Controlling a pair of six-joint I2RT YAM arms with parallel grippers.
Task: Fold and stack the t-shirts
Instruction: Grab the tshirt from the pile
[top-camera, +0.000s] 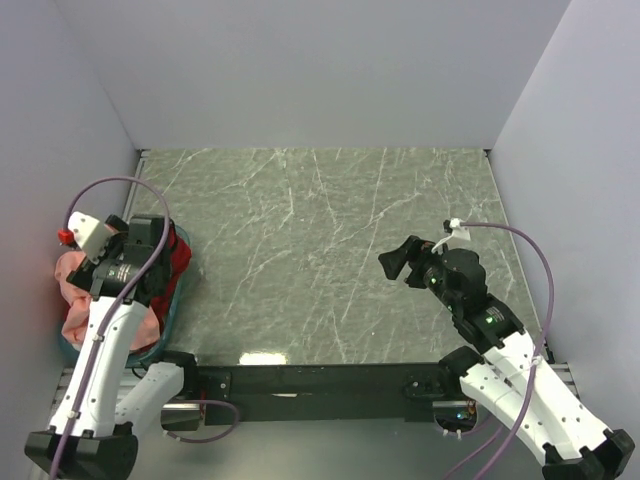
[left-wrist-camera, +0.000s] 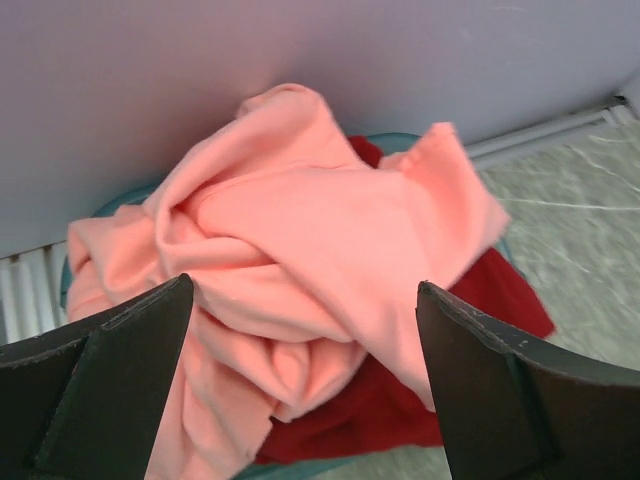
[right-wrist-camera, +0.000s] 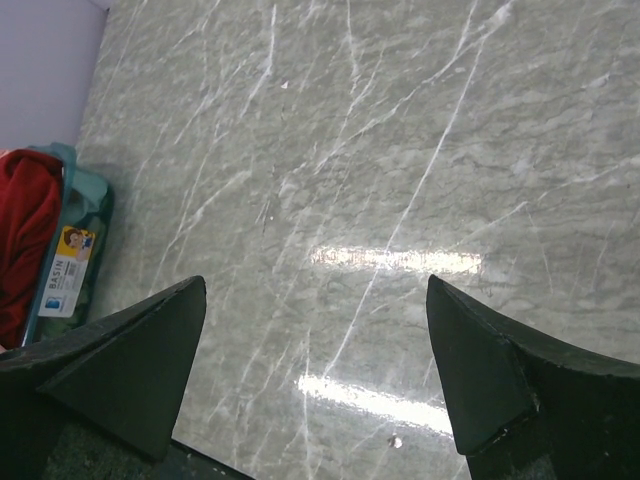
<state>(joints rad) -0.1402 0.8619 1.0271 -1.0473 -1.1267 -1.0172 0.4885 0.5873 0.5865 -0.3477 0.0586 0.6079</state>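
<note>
- Where the teal basket sits far left, the top view shows the salmon-pink t-shirt bundled with the dark red t-shirt inside.
- Left wrist: left gripper spread wide above the pink heap.
- Right wrist: right gripper spread over the marble table.

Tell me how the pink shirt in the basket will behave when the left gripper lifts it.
The salmon-pink shirt lies crumpled in soft folds, so it will likely hang limp and unfurl rather than keep shape. It rests on the dark red shirt, so that one may drag along. Its thin edges suggest it is light for its size.
</note>
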